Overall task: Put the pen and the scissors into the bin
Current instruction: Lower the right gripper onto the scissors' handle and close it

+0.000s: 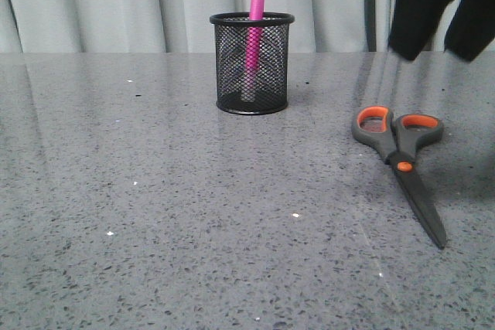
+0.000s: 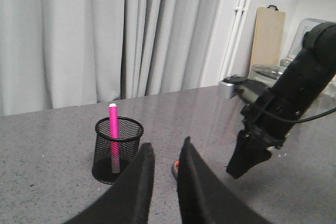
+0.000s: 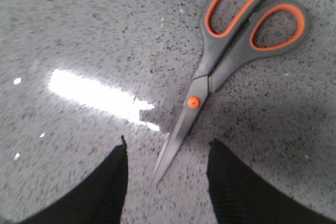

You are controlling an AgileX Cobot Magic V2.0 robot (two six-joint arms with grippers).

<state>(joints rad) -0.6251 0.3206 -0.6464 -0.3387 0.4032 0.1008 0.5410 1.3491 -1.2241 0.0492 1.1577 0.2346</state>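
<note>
The pink pen [image 1: 255, 15] stands upright inside the black mesh bin [image 1: 251, 67] at the table's back centre; the left wrist view also shows the pen [image 2: 113, 129] and the bin [image 2: 118, 150]. The grey-and-orange scissors [image 1: 398, 152] lie flat on the table to the right, blades pointing toward the front. My right gripper [image 1: 438, 50] hangs open above and in front of their handles. In the right wrist view the blade tip of the scissors [image 3: 220, 66] lies between the open right gripper's [image 3: 168, 142] fingers, well below them. My left gripper [image 2: 167, 148] is open and empty, out of the front view.
A grey speckled tabletop [image 1: 155, 214] with a grey curtain [image 1: 100, 5] behind it. In the left wrist view my right arm [image 2: 294, 93] reaches down, and a wooden board [image 2: 268, 35] leans on the wall beyond the table's end.
</note>
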